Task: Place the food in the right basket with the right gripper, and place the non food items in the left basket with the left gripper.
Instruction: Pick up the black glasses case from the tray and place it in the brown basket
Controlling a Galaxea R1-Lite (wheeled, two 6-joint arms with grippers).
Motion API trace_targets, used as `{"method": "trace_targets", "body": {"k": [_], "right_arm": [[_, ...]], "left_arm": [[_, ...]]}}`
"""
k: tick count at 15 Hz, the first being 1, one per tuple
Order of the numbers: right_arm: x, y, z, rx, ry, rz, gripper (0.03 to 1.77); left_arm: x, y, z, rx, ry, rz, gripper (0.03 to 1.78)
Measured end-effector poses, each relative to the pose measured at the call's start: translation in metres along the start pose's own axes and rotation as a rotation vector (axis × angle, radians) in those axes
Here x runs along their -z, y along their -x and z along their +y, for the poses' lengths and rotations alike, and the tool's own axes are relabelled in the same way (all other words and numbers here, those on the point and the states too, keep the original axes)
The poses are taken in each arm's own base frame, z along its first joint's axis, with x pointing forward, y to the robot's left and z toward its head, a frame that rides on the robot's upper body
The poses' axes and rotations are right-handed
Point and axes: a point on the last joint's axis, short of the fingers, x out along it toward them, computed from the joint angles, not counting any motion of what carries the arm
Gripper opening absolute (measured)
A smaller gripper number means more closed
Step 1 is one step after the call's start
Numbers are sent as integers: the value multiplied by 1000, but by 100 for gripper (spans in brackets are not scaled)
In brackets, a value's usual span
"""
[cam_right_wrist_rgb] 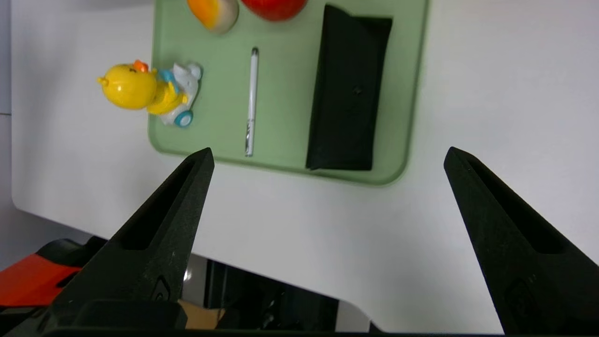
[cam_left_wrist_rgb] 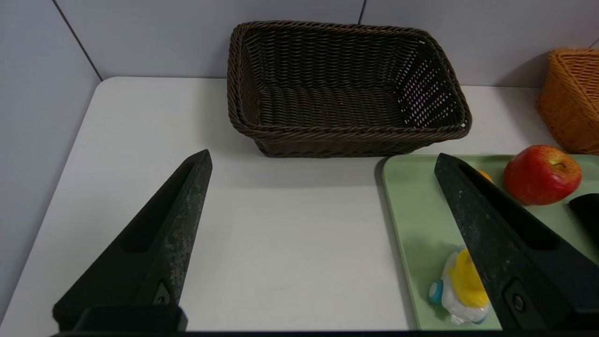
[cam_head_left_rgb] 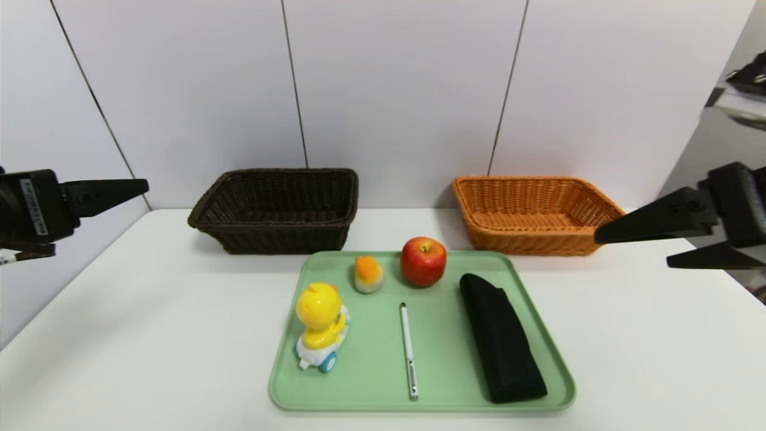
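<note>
On a green tray (cam_head_left_rgb: 365,383) lie a red apple (cam_head_left_rgb: 423,261), a small white piece with an orange top (cam_head_left_rgb: 368,274), a yellow duck toy (cam_head_left_rgb: 321,323), a slim white pen (cam_head_left_rgb: 408,350) and a long black pouch (cam_head_left_rgb: 501,338). Behind the tray stand the dark brown left basket (cam_head_left_rgb: 278,239) and the orange-tan right basket (cam_head_left_rgb: 526,242), both with nothing inside. My left gripper (cam_left_wrist_rgb: 323,155) hovers open off the table's left side, level with the dark basket. My right gripper (cam_head_left_rgb: 633,250) hangs open at the right, beside the orange basket, holding nothing.
The white table (cam_head_left_rgb: 149,335) has bare surface on both sides of the tray. A white panelled wall (cam_head_left_rgb: 395,90) rises close behind the baskets. The table's front edge and rounded corner (cam_right_wrist_rgb: 355,299) show in the right wrist view.
</note>
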Motion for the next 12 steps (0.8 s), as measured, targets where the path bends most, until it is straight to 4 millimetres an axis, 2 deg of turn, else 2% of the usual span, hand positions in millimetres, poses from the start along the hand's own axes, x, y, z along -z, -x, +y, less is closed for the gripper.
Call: {"method": "trace_targets", "body": {"k": [2, 5, 12], "right_arm": [[-4, -24, 18, 28, -26, 141, 170], [-11, -58, 32, 73, -2, 251, 170], [-20, -144, 37, 200, 6, 402, 170]], "left_arm": [[6, -12, 1, -16, -55, 38, 169], [14, -22, -1, -26, -57, 123, 169], [22, -36, -9, 30, 6, 179, 169]]}}
